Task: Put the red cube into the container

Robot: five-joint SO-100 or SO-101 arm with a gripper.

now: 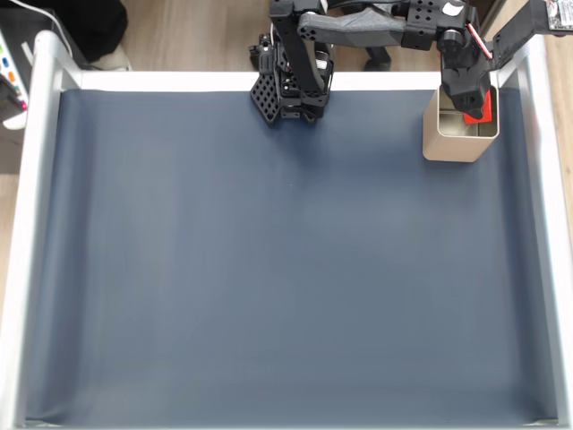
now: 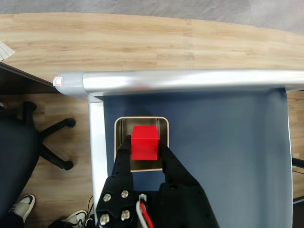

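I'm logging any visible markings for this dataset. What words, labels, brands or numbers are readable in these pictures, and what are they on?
No text can be read in either view.
Small red-edged sticker on the metal rail's corner, wrist view: too small to read.
White object with coloured marks at the left edge, fixed view: too blurred to read.
The red cube, the container and the hand carry no visible markings.

Gripper [image 1: 473,109] positioned over container [image 1: 448,143] at mat's [image 1: 269,269] top right corner, jaws closed on red cube [image 1: 482,111].
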